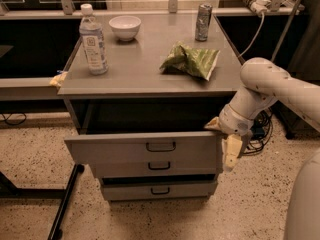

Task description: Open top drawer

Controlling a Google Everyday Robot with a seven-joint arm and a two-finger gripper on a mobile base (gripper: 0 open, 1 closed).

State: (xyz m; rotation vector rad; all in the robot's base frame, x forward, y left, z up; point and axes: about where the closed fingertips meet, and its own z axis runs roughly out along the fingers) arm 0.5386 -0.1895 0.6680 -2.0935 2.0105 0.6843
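The top drawer (120, 150) is a wide grey front panel with a small dark loop handle (161, 146) at its centre. It stands pulled out from the cabinet, with a dark gap above and behind it. My gripper (223, 143) is at the drawer's right end, against the panel's right edge, well right of the handle. My white arm (262, 84) reaches in from the right. Two shorter grey drawers, the middle drawer (159, 167) and the bottom drawer (159, 190), sit below.
On the cabinet top (145, 76) stand a water bottle (93, 40), a white bowl (125, 27), a can (203, 22) and a green snack bag (191, 60). Cables (260, 129) hang at the right. A black table leg (65, 204) stands on the left floor.
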